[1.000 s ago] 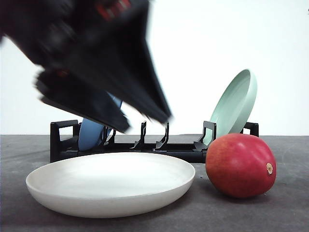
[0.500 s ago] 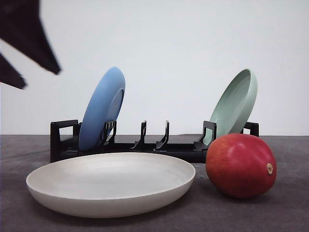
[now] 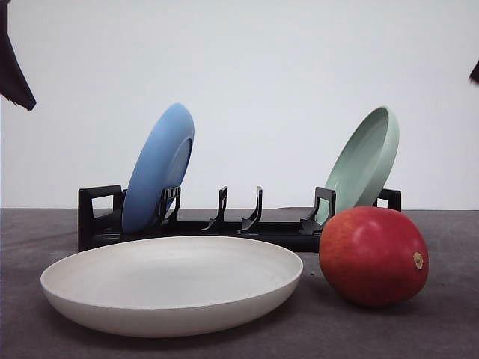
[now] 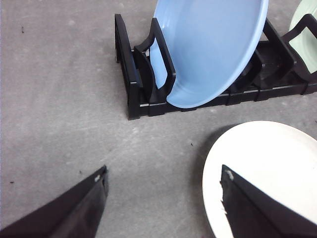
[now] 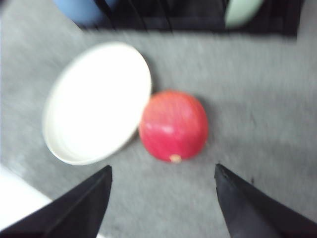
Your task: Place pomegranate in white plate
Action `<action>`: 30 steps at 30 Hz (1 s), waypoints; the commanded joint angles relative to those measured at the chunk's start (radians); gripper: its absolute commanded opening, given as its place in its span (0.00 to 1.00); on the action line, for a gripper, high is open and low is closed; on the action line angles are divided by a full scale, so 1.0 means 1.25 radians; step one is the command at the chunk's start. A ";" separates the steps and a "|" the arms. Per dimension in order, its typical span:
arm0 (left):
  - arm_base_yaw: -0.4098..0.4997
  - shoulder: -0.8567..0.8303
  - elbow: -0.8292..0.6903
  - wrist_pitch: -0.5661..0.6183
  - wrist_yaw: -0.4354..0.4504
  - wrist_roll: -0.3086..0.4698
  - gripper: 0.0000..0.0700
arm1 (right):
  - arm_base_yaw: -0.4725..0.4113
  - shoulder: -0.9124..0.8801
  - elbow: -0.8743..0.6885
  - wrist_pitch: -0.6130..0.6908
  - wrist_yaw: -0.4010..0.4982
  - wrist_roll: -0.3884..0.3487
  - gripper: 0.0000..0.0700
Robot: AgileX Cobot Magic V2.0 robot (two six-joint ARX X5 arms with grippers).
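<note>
Pomegranate (image 3: pixel 373 256) on table beside white plate (image 3: pixel 171 284); both claws wide, empty.

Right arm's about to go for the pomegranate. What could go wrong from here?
The pomegranate is round and glossy, so it may roll or slip as the open right gripper closes. It sits right against the white plate rim, so a finger on that side could hit or shove the plate. The black rack stands close behind.
</note>
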 commanded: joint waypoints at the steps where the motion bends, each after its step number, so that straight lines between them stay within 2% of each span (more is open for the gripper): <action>1: -0.001 0.004 0.012 0.006 0.004 0.010 0.62 | 0.026 0.040 0.021 0.003 0.025 0.023 0.59; 7: -0.001 0.004 0.012 0.006 0.004 0.000 0.62 | 0.128 0.199 0.077 0.020 0.127 0.020 0.62; 12: -0.001 0.004 0.012 0.006 0.004 -0.002 0.62 | 0.202 0.325 0.122 0.064 0.206 0.011 0.82; 17: -0.001 0.004 0.012 0.003 0.004 -0.002 0.61 | 0.243 0.427 0.133 0.144 0.226 -0.004 0.93; 25: -0.001 0.004 0.012 0.002 0.004 -0.004 0.61 | 0.252 0.561 0.133 0.233 0.232 -0.006 0.95; 30: -0.001 0.004 0.012 0.002 0.004 -0.004 0.61 | 0.252 0.619 0.133 0.245 0.232 -0.005 0.95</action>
